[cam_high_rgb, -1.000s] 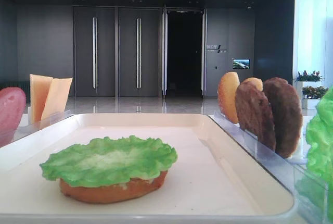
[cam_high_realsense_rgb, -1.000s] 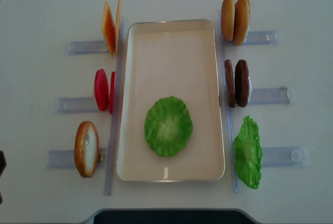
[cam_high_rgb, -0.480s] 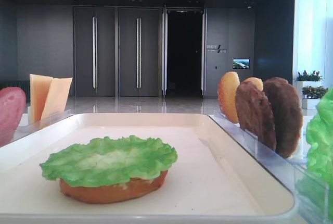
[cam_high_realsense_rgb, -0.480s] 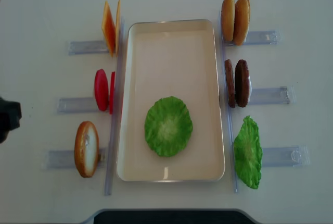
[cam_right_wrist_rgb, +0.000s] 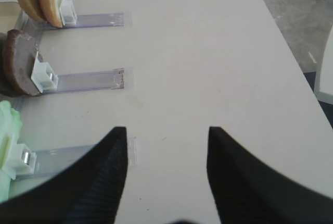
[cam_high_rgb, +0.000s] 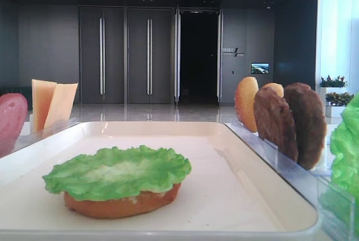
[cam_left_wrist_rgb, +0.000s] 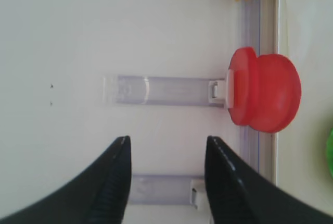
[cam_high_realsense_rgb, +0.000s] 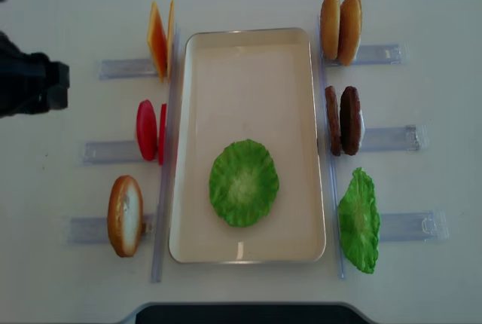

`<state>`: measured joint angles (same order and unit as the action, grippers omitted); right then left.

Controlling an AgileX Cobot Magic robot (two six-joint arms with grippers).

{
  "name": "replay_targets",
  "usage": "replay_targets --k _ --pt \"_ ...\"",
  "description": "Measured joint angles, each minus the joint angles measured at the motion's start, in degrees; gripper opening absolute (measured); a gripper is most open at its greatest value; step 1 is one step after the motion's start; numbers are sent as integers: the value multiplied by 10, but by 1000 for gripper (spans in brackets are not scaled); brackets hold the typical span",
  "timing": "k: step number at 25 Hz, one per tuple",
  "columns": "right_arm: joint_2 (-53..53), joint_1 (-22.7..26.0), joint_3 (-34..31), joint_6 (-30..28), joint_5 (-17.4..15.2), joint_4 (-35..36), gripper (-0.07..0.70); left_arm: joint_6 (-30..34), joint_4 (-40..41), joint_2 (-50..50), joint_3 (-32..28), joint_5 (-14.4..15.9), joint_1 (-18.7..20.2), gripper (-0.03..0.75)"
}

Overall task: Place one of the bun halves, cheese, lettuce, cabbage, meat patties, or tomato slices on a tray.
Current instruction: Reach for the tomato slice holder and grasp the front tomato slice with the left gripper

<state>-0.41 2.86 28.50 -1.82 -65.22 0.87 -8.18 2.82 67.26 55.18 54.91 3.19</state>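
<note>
The tomato slices (cam_high_realsense_rgb: 150, 132) are found standing on edge in the clear rack (cam_high_realsense_rgb: 113, 151) at centre left of the overhead view, just beside the left rim of the tray (cam_high_realsense_rgb: 248, 53). A bun half (cam_high_rgb: 120, 204) is already laid on the tray, lower centre, with a lettuce leaf (cam_high_realsense_rgb: 243, 182) resting on top of it. The rest is not yet placed: the cheese (cam_high_realsense_rgb: 160, 39) at upper left, one bun half (cam_high_realsense_rgb: 125, 215) at lower left, two bun halves (cam_high_realsense_rgb: 340, 26) at upper right, the meat patties (cam_high_realsense_rgb: 343, 120) at centre right and a second lettuce leaf (cam_high_realsense_rgb: 358, 220) at lower right. The stack is judged to be at an early stage.

The left tool (cam_left_wrist_rgb: 165, 182) is seen with its fingers spread and nothing between them; in the left wrist view the tomato slices lie to the upper right of it, apart, with the rack running between. By position, the cheese is judged the likely next pick. The right tool (cam_right_wrist_rgb: 165, 177) is likewise spread and empty over bare table (cam_right_wrist_rgb: 208, 52), with the patties at the left edge of its view.
</note>
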Motion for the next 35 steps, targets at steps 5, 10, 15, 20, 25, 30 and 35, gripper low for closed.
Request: replay_targets --k 5,10,15,20,25,30,35 --pt "0 0 0 0 0 0 366 0 -11 91 69 0 0 358" --pt "0 0 0 0 0 0 366 0 -17 165 121 1 0 358" --pt "0 0 0 0 0 0 366 5 -35 216 155 7 0 358" --pt "0 0 0 0 0 -1 356 16 -48 236 166 7 0 358" --pt "0 0 0 0 0 0 354 15 -31 237 166 13 33 358" --pt "0 0 0 0 0 0 354 -43 -1 243 167 15 142 358" --pt "0 0 0 0 0 0 354 -85 -2 256 167 17 214 358"
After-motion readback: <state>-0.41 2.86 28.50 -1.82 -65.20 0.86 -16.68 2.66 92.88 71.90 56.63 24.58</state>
